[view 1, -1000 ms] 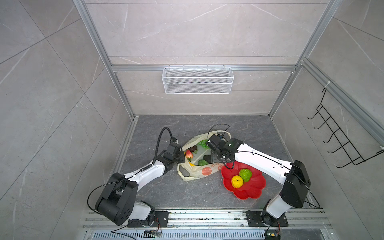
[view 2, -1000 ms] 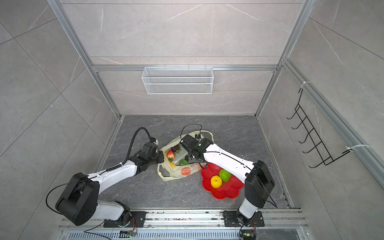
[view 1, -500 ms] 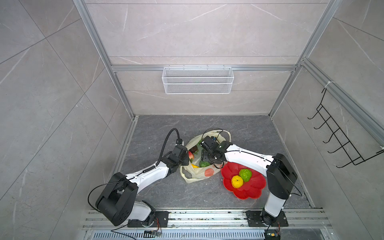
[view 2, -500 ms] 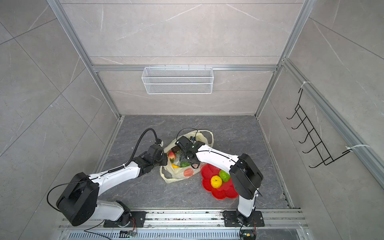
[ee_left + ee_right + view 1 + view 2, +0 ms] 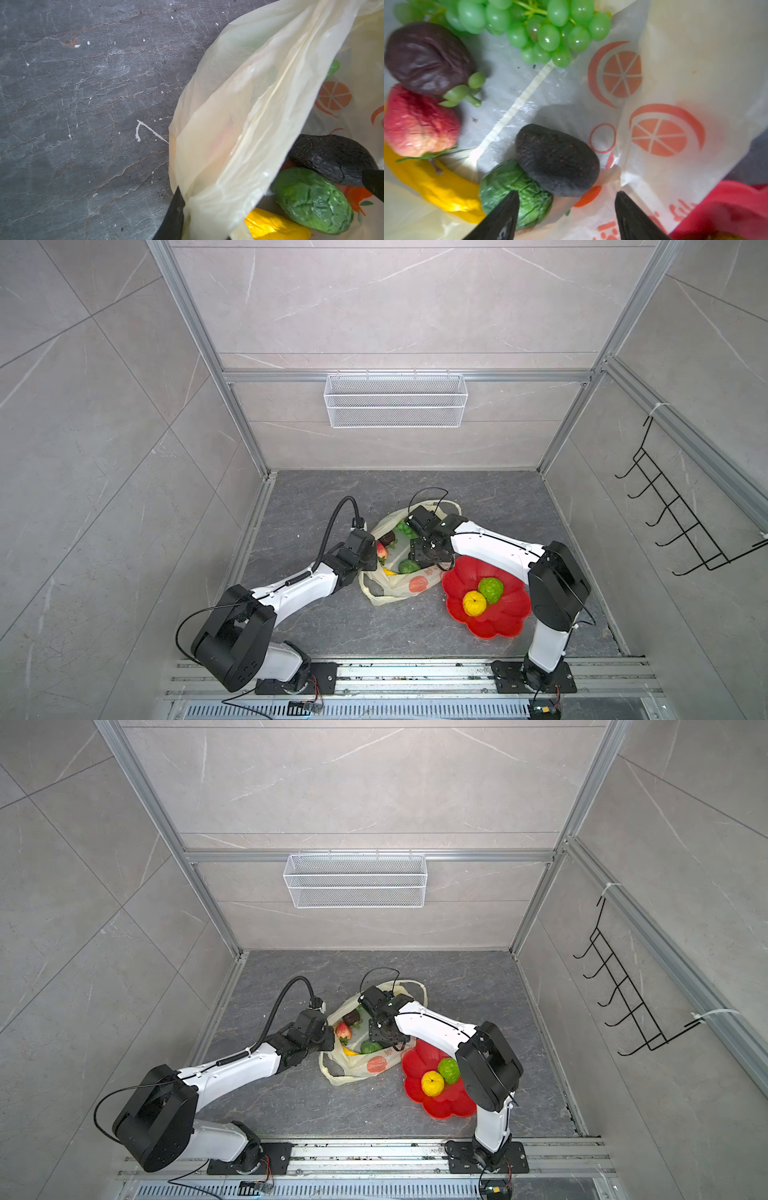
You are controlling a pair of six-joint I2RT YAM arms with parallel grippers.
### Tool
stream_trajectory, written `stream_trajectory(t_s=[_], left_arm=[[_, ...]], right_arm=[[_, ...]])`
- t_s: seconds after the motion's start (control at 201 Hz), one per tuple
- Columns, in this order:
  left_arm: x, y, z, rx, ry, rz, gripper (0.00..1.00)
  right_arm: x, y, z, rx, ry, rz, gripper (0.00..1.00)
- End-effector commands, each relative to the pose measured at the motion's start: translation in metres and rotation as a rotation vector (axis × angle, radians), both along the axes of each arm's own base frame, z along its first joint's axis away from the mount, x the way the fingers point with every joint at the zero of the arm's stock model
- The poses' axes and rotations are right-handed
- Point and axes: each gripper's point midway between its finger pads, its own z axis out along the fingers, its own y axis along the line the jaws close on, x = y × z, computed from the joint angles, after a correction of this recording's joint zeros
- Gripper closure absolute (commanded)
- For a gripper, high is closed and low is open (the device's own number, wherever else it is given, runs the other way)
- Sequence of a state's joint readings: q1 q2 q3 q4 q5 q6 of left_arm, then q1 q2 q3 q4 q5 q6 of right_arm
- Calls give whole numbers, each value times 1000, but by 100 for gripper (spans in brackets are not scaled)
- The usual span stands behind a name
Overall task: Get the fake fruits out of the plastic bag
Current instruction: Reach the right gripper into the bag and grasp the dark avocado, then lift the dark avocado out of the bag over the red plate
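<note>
While plastic bag holds 6 fruits, plate holds 2.

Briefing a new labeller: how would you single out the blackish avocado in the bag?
Find the pale yellow plastic bag beside the red flower-shaped plate. Inside, before the open right gripper, a blackish pebbly avocado rests against a wrinkled green fruit. The other dark fruit is purple.

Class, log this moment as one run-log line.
left gripper: shut on plastic bag | right gripper: open over dark avocado in bag | red plate: yellow fruit, bumpy green fruit
</note>
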State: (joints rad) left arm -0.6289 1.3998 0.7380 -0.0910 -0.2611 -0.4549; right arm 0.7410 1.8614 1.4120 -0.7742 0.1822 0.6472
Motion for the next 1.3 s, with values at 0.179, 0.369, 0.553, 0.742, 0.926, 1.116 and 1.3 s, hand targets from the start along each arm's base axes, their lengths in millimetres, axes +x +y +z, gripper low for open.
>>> stream_trajectory(t_s=[0.179, 0.369, 0.553, 0.742, 0.926, 1.116, 1.3], left_arm=[[9, -1, 9, 25, -32, -2, 85], [9, -1, 7, 30, -26, -2, 84], [10, 0, 8, 34, -28, 0, 84], [9, 0, 10, 34, -32, -1, 83], [9, 1, 9, 38, -31, 2, 83], [9, 1, 10, 37, -33, 1, 83], [9, 1, 11, 36, -34, 4, 83]], right_arm=[[0, -5, -25, -61, 77, 61, 24], [7, -6, -34, -76, 89, 59, 20], [16, -6, -39, -79, 93, 48, 20], [22, -4, -43, -80, 96, 47, 21], [23, 1, -45, -61, 97, 44, 28], [23, 4, -40, -36, 93, 47, 37], [22, 6, -34, -15, 83, 51, 44]])
